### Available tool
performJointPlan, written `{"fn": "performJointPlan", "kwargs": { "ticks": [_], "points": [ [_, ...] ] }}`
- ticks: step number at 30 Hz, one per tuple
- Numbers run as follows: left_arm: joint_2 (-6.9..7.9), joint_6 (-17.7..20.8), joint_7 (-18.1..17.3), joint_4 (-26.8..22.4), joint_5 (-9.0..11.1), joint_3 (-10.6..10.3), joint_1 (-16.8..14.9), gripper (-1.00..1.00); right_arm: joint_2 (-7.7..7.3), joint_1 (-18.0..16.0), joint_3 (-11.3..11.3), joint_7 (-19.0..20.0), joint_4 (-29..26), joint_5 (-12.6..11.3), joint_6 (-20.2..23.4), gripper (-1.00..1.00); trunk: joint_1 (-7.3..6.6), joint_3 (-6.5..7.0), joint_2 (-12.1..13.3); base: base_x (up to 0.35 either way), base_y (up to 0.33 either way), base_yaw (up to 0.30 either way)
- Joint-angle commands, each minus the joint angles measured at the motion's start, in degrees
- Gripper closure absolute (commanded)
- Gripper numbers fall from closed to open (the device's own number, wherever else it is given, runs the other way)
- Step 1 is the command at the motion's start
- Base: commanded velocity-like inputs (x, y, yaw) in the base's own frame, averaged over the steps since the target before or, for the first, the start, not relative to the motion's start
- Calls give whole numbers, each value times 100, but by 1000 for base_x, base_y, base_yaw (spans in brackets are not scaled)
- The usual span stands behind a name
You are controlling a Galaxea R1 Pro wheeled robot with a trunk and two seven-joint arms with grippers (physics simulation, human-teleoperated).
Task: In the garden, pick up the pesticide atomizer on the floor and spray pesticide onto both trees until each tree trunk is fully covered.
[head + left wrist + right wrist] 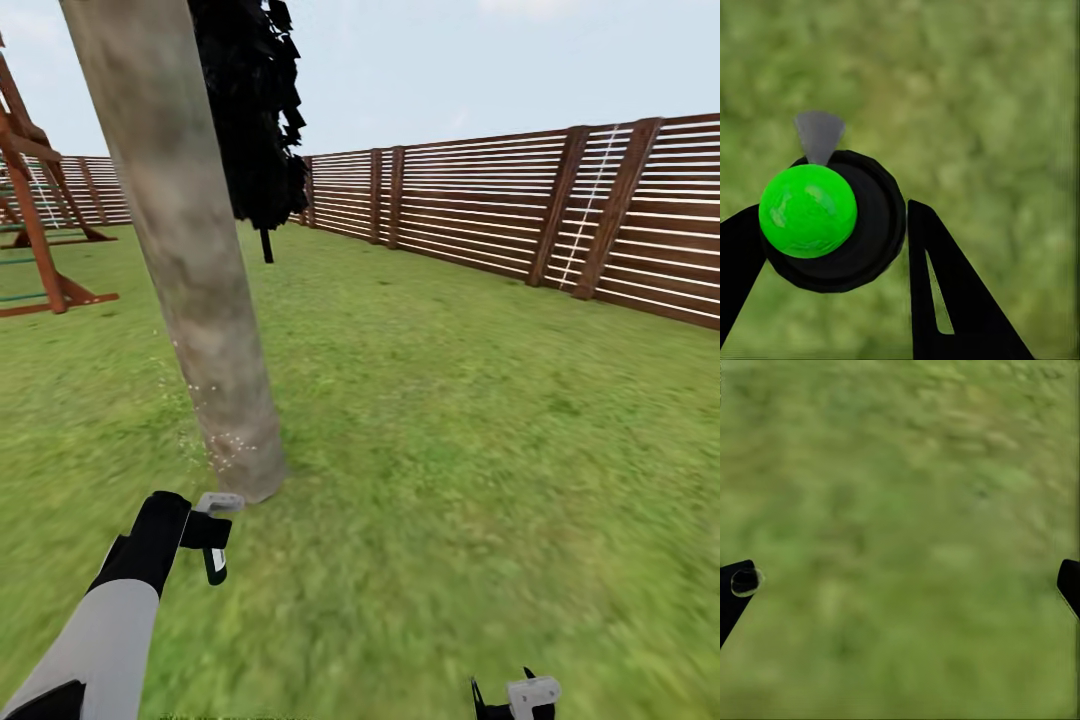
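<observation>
The pesticide atomizer is a small black bottle with a grey trigger head, held low over the grass just in front of the leaning tree trunk. My left gripper is shut on it. In the left wrist view the round black atomizer sits between my two black fingers, with a bright green spot on top and its grey nozzle pointing away. Fine whitish pesticide specks dot the base of the trunk. A dark jagged-leaf crown hangs behind the trunk. My right gripper, also seen in the right wrist view, is open over bare grass.
A brown slat fence runs along the back and right of the lawn. A red-brown wooden play frame stands at the far left. Open grass stretches to the right of the trunk.
</observation>
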Motion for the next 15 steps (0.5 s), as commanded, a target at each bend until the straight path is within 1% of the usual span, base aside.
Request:
{"fn": "performJointPlan", "kwargs": {
  "ticks": [1, 9, 12, 14, 15],
  "points": [
    [0, 0, 0, 0, 1, 0, 0, 100, 0, 0, 0, 0, 0, 0, 0, -100, 0, 0, 0, 0, -272, 260],
    [9, 0, 0, 0, 1, 0, -1, 100, 0, 0, 0, 4, 0, 0, 0, -100, 0, 0, 0, 0, -272, 275],
    [9, 0, 0, 3, 1, 0, 1, 100, 0, 0, 0, 4, 0, 0, 0, -100, 0, 0, 0, 52, -270, 277],
    [14, 0, -4, 14, 1, 12, 1, 100, 0, 0, 0, 1, 0, 0, 0, -100, 0, 0, 0, 52, -136, 185],
    [11, -22, -5, 13, 6, 72, 1, 100, 0, 0, 0, -1, 0, 0, 0, -100, 0, 0, 0, 14, -38, 55]
  ]
}}
